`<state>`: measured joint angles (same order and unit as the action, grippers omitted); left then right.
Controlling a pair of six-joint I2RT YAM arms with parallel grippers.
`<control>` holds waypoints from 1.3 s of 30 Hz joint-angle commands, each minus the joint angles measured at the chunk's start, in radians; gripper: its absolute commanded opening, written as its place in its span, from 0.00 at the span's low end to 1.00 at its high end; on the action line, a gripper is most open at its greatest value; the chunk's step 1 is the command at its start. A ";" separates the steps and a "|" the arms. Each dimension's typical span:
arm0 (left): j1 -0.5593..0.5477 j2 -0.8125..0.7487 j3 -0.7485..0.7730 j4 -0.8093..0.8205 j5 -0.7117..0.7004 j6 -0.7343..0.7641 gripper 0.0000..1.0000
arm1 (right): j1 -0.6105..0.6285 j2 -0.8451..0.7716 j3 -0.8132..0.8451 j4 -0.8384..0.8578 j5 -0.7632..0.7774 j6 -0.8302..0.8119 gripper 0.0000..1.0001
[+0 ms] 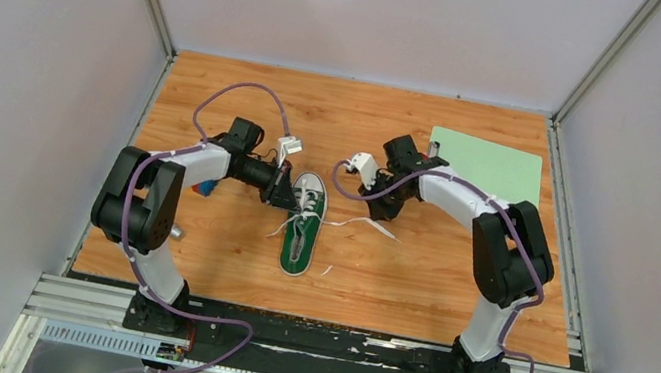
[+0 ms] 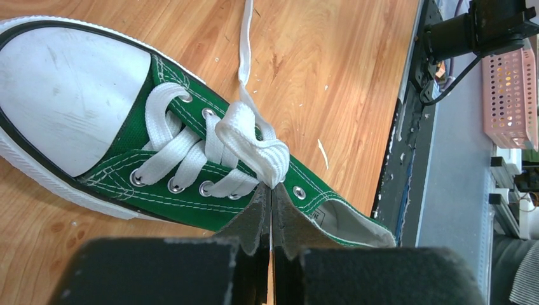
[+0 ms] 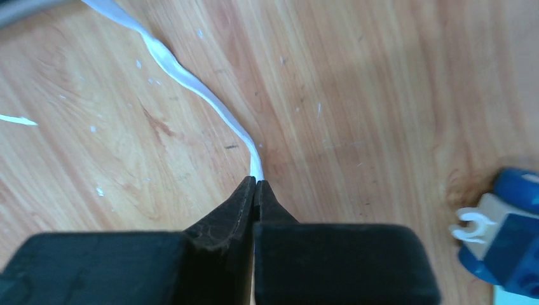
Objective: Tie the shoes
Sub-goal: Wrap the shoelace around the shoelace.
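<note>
Green, white-toed sneaker [image 1: 304, 223]: left hand [image 2: 271, 189] pinches its lace loop [image 2: 254, 143], right hand [image 3: 255, 182] a lace end [image 3: 191, 82].

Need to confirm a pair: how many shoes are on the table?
1. One green sneaker lies near the middle of the table, white toe toward the far edge. No second shoe shows in any view.

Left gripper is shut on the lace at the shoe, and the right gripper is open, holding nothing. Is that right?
No: the right gripper is shut on a lace strand, as the right wrist view shows. The left gripper is indeed shut on the lace at the shoe.
</note>
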<state>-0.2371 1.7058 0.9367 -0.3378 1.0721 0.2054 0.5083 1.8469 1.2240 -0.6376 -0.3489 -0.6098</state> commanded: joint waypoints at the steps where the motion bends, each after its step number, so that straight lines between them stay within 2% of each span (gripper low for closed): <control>1: -0.007 0.004 0.029 -0.008 0.011 0.026 0.00 | 0.004 -0.084 0.151 -0.026 -0.110 -0.008 0.00; 4: -0.007 0.007 0.034 -0.011 0.033 0.032 0.00 | 0.008 -0.081 0.246 -0.031 -0.184 0.045 0.00; 9: -0.007 0.022 0.064 -0.047 0.056 0.062 0.00 | 0.025 0.009 0.365 -0.041 -0.199 0.160 0.01; 12: -0.007 0.027 0.072 -0.064 0.051 0.075 0.00 | 0.023 0.004 0.327 -0.058 -0.192 0.138 0.12; 16: -0.007 0.039 0.078 -0.078 0.050 0.080 0.00 | 0.005 -0.031 0.162 -0.070 -0.178 0.000 0.31; 18: -0.007 0.044 0.081 -0.077 0.052 0.078 0.00 | -0.004 -0.017 0.142 -0.088 -0.169 -0.022 0.38; 26: -0.006 0.052 0.090 -0.088 0.051 0.081 0.00 | -0.011 0.085 0.166 -0.095 -0.135 -0.090 0.49; 31: -0.007 0.051 0.089 -0.090 0.051 0.080 0.00 | 0.000 0.108 0.138 -0.076 -0.104 -0.141 0.49; 34: -0.007 0.052 0.092 -0.089 0.051 0.077 0.00 | 0.013 0.110 0.098 -0.049 -0.059 -0.172 0.45; 39: -0.007 0.056 0.096 -0.087 0.054 0.073 0.00 | 0.022 0.140 0.077 0.002 0.026 -0.159 0.15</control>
<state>-0.2375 1.7527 0.9981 -0.4244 1.1023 0.2527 0.5163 1.9560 1.3308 -0.6895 -0.4007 -0.7502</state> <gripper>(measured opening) 0.007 0.258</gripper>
